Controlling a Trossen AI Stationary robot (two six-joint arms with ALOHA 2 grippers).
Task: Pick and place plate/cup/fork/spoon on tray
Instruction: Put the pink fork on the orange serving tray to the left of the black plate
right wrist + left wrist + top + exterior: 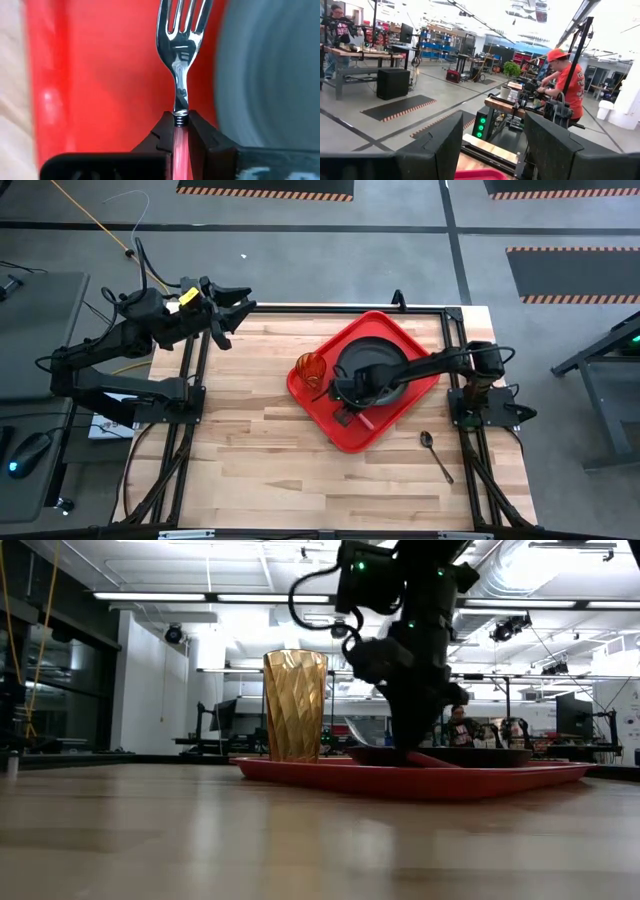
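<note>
Pale wooden counter [270, 450] ringed by grey floor with black mats edged in orange stripes [265, 188]. Beyond the counter, a person in orange shirt and cap [566, 82] bent over a workbench [507, 105]; nearby, a black cabinet [393, 83].

— What sits on the tray [401, 402]?
— The plate [368, 357] in the middle, the cup [311, 368] standing at its left edge, and the fork [179, 55] in my right claw [345, 405], just beside the plate.
— And the spoon [435, 452]?
— On the table [250, 450], off the tray, near its right corner. My left claw [228, 312] hangs over the table's far left edge.
</note>
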